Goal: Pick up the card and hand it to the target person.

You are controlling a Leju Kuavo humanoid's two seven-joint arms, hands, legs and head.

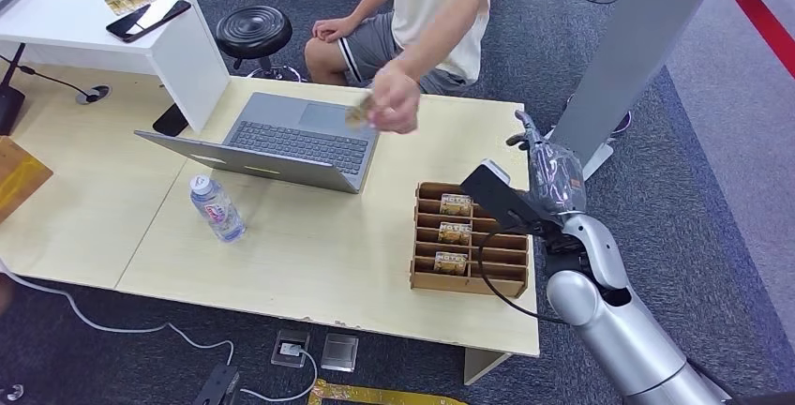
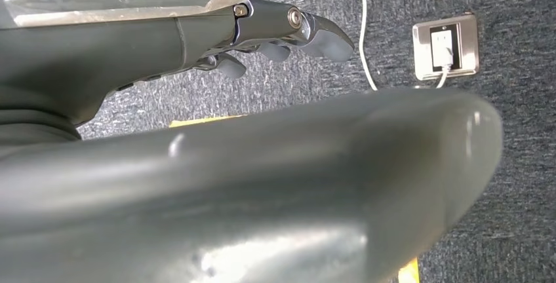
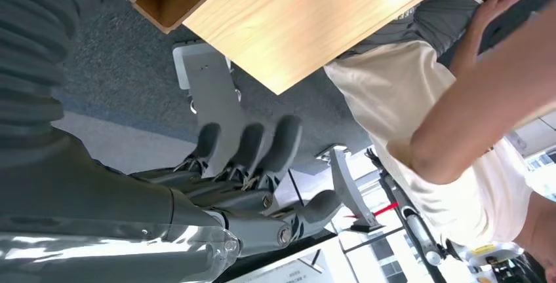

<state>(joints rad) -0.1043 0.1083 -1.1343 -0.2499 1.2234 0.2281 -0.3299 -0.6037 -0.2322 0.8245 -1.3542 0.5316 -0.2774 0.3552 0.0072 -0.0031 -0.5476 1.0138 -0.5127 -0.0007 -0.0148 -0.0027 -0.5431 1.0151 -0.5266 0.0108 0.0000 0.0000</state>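
A seated person in a white shirt reaches over the laptop, and their hand (image 1: 394, 100) holds a small tan card (image 1: 357, 115). My right hand (image 1: 548, 163) is raised just off the table's right edge, beside a wooden card rack (image 1: 518, 264) that has more cards (image 1: 456, 206) in its slots. Its fingers (image 3: 249, 158) are spread and hold nothing; the person's arm (image 3: 472, 113) crosses beyond them. My left hand (image 2: 275, 34) hangs over the carpet with its fingers loosely extended and nothing in them.
On the light wooden table (image 1: 309, 264) are an open grey laptop (image 1: 291, 138) and a water bottle (image 1: 217, 208). A white riser (image 1: 178, 49) holds a phone (image 1: 148, 19). A black stool (image 1: 254, 30) stands behind, and a grey stand (image 1: 637, 49) at the right.
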